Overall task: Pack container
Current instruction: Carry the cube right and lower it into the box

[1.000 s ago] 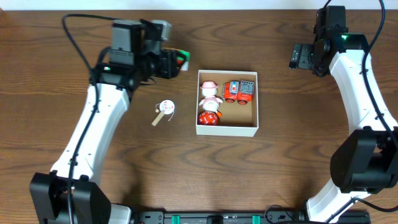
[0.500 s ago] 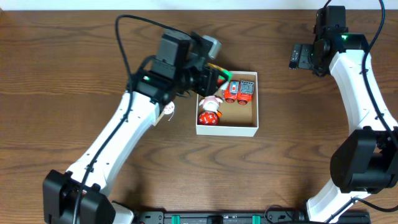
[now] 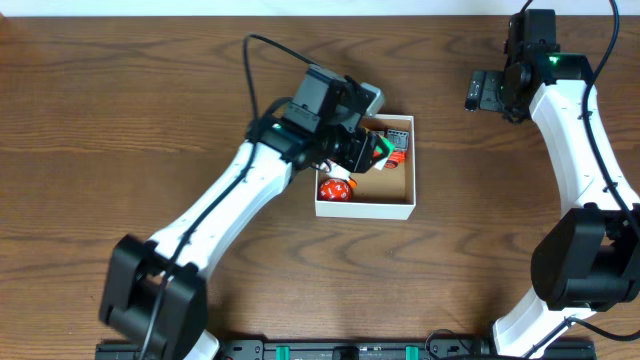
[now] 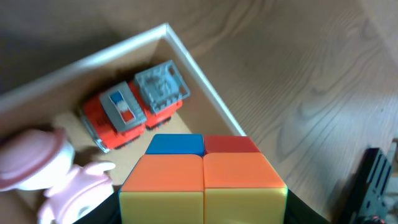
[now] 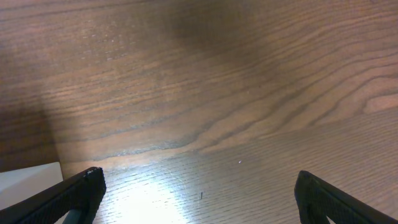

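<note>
The container is a shallow white-walled box with a brown inside, right of the table's middle; its far corner shows in the left wrist view. Inside lie a red and grey toy truck, a pink pig figure and a red ball-like toy. My left gripper is shut on a multicoloured puzzle cube and holds it over the box's inside. My right gripper is open and empty at the far right, over bare wood.
The table is dark brown wood. My left arm stretches diagonally over the table's middle and hides the table left of the box. A corner of a white thing shows at the left edge of the right wrist view.
My left gripper has carried the cube from just left of the box rightward to above it. A small round toy with a stick left of the box is now hidden by the arm. The right arm has not moved.
</note>
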`<state>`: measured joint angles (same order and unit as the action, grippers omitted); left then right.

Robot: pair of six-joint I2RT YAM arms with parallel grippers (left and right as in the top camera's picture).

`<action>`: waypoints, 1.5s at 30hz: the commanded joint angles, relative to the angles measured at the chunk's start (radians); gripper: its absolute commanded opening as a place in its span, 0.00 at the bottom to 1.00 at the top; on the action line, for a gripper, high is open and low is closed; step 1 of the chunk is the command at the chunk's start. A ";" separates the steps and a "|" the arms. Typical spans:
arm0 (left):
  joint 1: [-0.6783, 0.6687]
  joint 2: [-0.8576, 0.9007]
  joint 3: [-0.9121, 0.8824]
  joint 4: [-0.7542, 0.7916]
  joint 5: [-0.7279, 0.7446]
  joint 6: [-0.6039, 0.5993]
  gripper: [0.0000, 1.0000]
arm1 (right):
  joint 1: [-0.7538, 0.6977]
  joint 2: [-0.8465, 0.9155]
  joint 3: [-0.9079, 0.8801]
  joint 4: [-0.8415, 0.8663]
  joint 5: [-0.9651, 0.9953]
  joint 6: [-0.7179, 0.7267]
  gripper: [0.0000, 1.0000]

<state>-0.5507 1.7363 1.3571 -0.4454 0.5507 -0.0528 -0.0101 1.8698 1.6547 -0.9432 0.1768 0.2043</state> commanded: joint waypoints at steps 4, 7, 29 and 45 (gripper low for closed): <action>-0.005 0.062 0.021 -0.006 0.015 0.000 0.42 | -0.004 -0.019 0.015 0.000 0.010 0.004 0.99; -0.005 0.085 0.021 -0.026 0.015 0.004 0.43 | -0.005 -0.019 0.015 0.000 0.010 0.004 0.99; -0.081 0.211 0.021 -0.034 0.014 0.018 0.51 | -0.013 -0.019 0.015 0.000 0.010 0.004 0.99; -0.006 0.195 0.022 0.052 0.019 -0.103 0.75 | -0.017 -0.019 0.015 0.000 0.010 0.004 0.99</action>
<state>-0.5819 1.9400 1.3575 -0.3946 0.5545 -0.1253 -0.0200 1.8698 1.6547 -0.9432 0.1768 0.2043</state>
